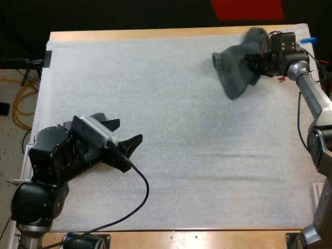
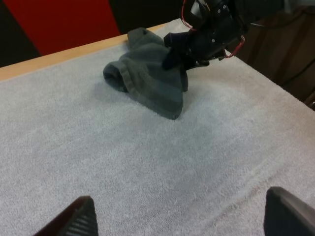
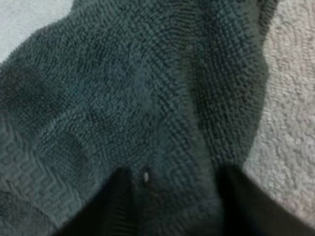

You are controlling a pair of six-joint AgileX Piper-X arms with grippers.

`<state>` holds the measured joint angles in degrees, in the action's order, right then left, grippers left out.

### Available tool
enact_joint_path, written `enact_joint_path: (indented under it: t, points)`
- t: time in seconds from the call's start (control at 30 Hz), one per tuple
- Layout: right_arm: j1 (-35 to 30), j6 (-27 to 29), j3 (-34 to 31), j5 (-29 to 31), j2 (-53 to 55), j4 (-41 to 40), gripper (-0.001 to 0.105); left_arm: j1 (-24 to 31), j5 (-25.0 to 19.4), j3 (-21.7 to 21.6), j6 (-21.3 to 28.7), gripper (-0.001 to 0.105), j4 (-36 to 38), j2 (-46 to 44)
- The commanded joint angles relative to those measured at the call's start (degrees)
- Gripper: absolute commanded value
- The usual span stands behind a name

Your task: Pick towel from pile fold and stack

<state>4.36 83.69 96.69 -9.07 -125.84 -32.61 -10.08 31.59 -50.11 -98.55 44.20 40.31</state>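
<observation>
A crumpled dark grey-green towel [image 1: 236, 72] lies at the far right of the white mat [image 1: 171, 155], one rolled end pointing left. My right gripper [image 1: 254, 63] is shut on the towel's right side. In the right wrist view its two dark fingers [image 3: 118, 206] press the terry cloth [image 3: 138, 88] from both sides, a fold bunched between them. My left gripper [image 1: 127, 131] hovers open over the mat's near left part, far from the towel. From the left wrist view, the towel [image 2: 147, 83] sits ahead with the right gripper [image 2: 182, 51] on its far side.
The table's wooden far edge [image 1: 155, 33] runs just behind the towel. The mat's right border [image 1: 311, 78] lies close beside my right arm. A wide stretch of bare mat separates the two grippers.
</observation>
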Motion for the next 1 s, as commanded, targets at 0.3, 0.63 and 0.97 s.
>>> enact_joint_path:
  t: [0.3,0.63,0.97]
  points:
    - [-0.07,8.6,0.71,-10.42,7.88,-1.01,0.0,-0.2,0.41,-0.39,-0.55,0.067,-0.84,-0.08]
    - [-0.07,15.5,0.71,-10.42,27.7,-8.17,0.0,-0.2,0.41,-0.39,-0.55,0.067,-1.89,-0.08]
    - [2.88,17.37,0.71,-11.83,40.03,-31.66,0.0,-0.2,0.41,-0.39,-0.55,0.067,-3.88,-0.08]
